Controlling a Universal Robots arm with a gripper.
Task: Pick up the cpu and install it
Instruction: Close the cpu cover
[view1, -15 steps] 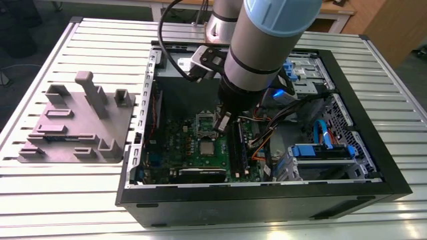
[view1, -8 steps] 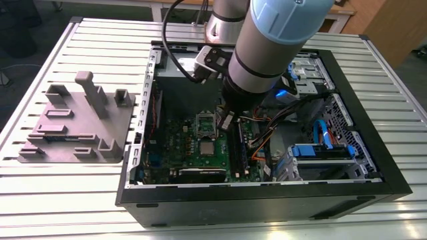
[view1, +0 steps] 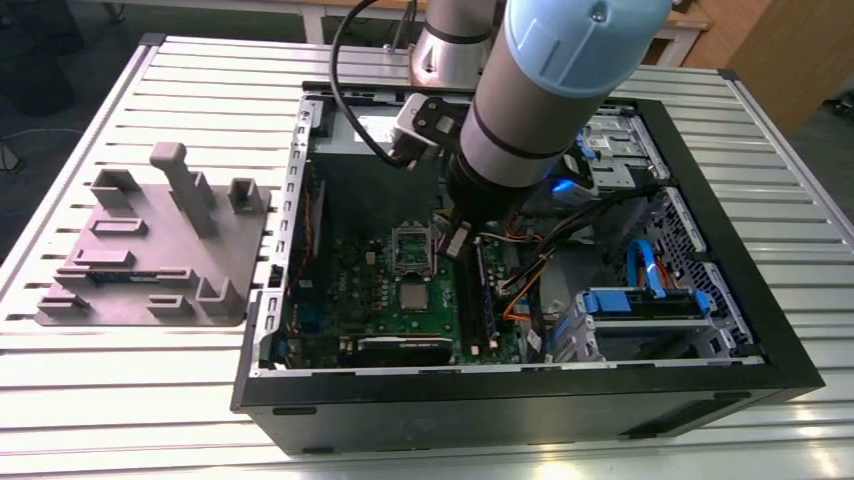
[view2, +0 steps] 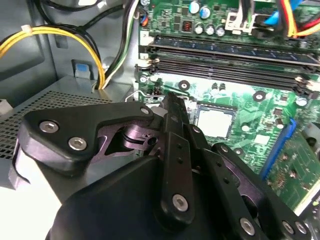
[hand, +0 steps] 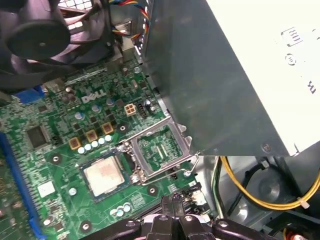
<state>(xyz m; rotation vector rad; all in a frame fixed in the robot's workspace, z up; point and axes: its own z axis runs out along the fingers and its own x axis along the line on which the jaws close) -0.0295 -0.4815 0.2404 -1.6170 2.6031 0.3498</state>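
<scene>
The cpu (view1: 415, 295), a small silvery square chip, lies flat in its socket on the green motherboard (view1: 360, 310) inside the open computer case. It also shows as the cpu (hand: 102, 175) in the first wrist view and the cpu (view2: 215, 122) in the second. Beside it the socket's metal load frame (hand: 160, 150) stands swung open, its wire lever (hand: 167, 175) alongside. My gripper (view1: 455, 243) hangs just above the board beside the open frame, apart from the chip. Its black fingers (view2: 172, 115) are shut together with nothing between them, and the gripper (hand: 175, 201) tips are close to the lever.
A grey fixture tray (view1: 154, 250) with upright posts sits on the slatted table at the exterior view's left. The grey power supply box (hand: 240, 75), yellow cables (hand: 260, 192), a black fan (hand: 45, 35), memory slots (view2: 225, 55) and a blue-tabbed drive bay (view1: 641, 300) crowd the case.
</scene>
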